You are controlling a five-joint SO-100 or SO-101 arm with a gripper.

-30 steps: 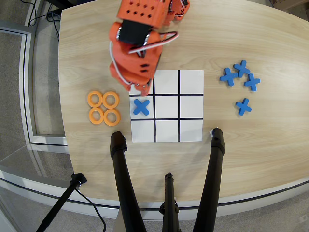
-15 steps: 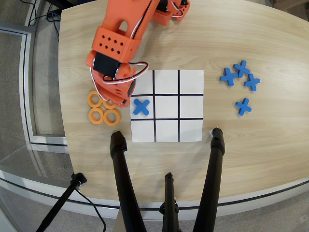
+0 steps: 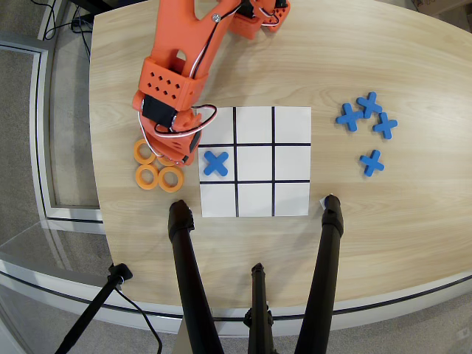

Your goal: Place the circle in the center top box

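Arm shift: gripper (image 3: 168,156) moved slightly toward the surface's left edge, over the orange rings (image 3: 158,171).
Jaws: state hidden; cannot tell.
Board (image 3: 291,164): 1 blue cross (image 3: 215,163).

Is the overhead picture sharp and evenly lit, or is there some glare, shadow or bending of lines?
Overhead view: light is soft and even, no glare on the white board; the arm casts only a faint shadow; the rings and crosses look sharp; the table's edge curves, suggesting lens distortion.

An office or lab is suggested — a rounded wooden table (image 3: 383,221) set on grey carpet (image 3: 22,147). Black tripod legs (image 3: 192,287) are planted at its near edge — cables (image 3: 63,22) are seen far left.
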